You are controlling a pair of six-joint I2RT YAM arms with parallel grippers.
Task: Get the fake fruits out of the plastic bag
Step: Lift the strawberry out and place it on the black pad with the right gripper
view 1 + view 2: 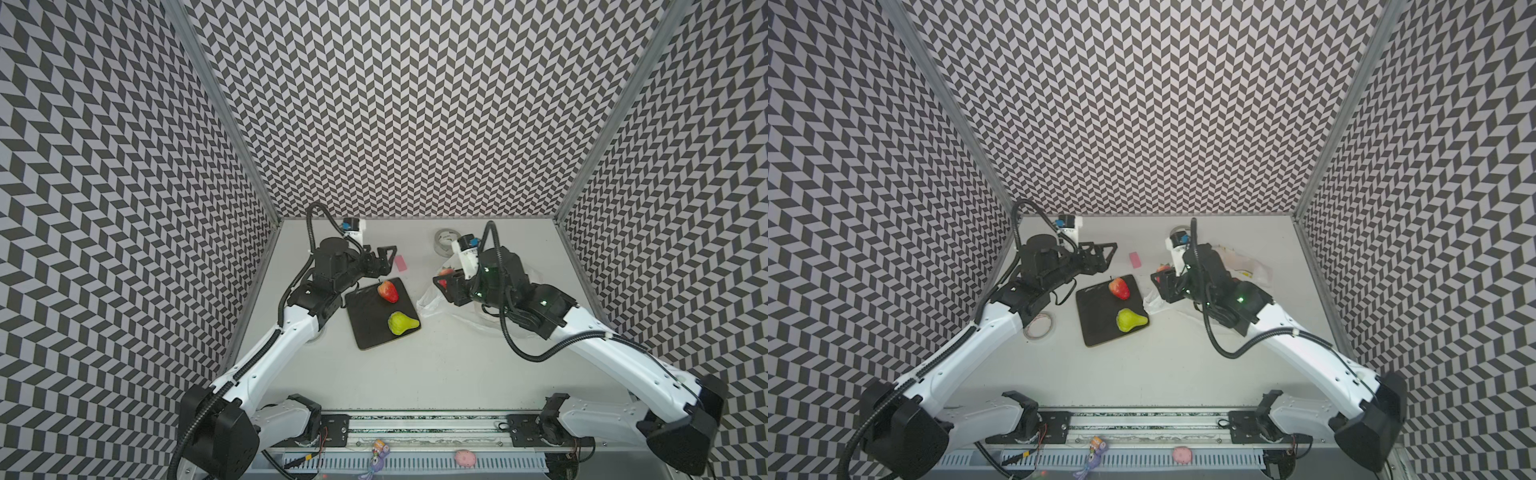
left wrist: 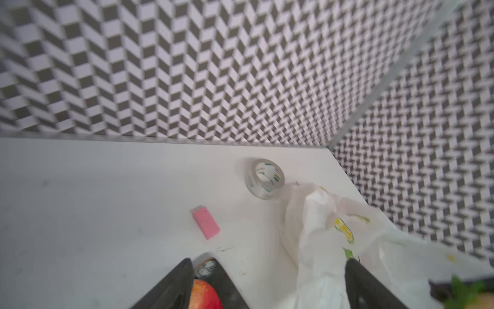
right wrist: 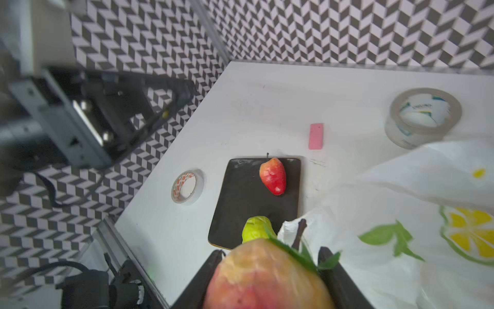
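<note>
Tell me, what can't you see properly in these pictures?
- Inside the plastic bag: the right arm covers most of it in both top views, so fruit inside cannot be told.
- The peach-coloured fruit in the right claw: blurred and cut off by the picture's edge in the right wrist view.
- The red fruit: cut off by the edge in the left wrist view.
- The small tape roll: partly under the left arm in a top view.

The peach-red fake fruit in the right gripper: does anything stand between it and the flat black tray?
Nothing tall does. Between the peach-red fake fruit in the right gripper and the flat black tray lies only the low crumpled edge of the white plastic bag. The tray's middle is free.
</note>
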